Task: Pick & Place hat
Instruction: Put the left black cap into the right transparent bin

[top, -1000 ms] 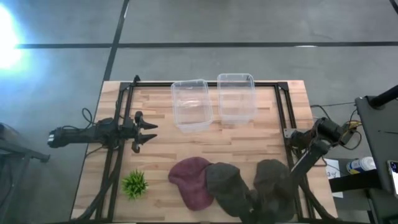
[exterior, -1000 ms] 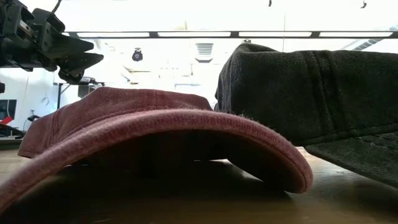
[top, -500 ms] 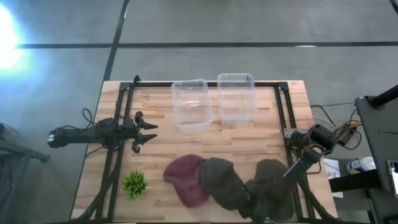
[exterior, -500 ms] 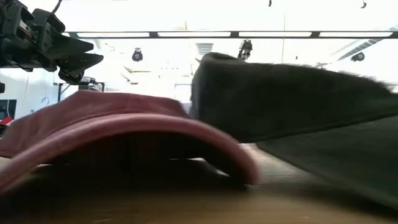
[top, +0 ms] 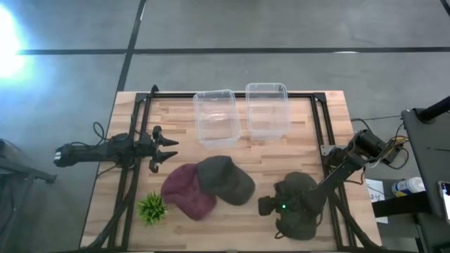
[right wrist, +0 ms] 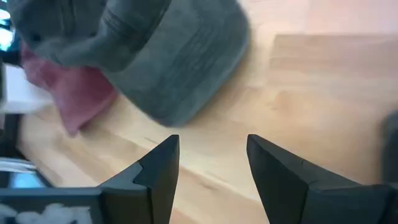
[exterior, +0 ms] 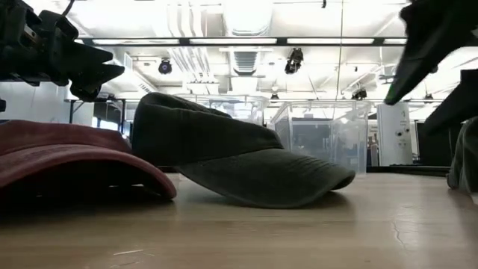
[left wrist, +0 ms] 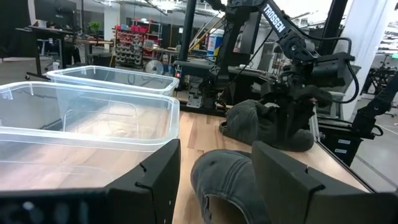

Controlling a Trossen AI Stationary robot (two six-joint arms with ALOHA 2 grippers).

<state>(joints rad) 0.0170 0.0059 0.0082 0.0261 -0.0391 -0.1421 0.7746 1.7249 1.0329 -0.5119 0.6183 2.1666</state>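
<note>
Three caps lie on the wooden table. A red cap (top: 186,191) (exterior: 67,157) lies near the left, and a dark grey cap (top: 223,179) (exterior: 231,161) (right wrist: 174,56) rests flat beside it, its crown against the red one. A second dark cap (top: 301,211) (left wrist: 261,124) lies under my right arm. My right gripper (top: 266,206) (right wrist: 211,165) is open, just left of that cap and above bare wood, with the grey cap ahead of its fingers. My left gripper (top: 165,151) (left wrist: 214,186) is open and hovers by the table's left side.
Two clear plastic bins (top: 216,118) (top: 266,109) stand side by side at the far edge. A small green plant (top: 152,208) sits near the left front corner. Bare wood lies between the grey cap and the second dark cap.
The grey cap and the red cap have slid toward the table's left and somewhat toward the far edge, away from the second dark cap, which shifted a little the same way. My right gripper has moved from the near edge toward the left and far side. The left arm kept still.
</note>
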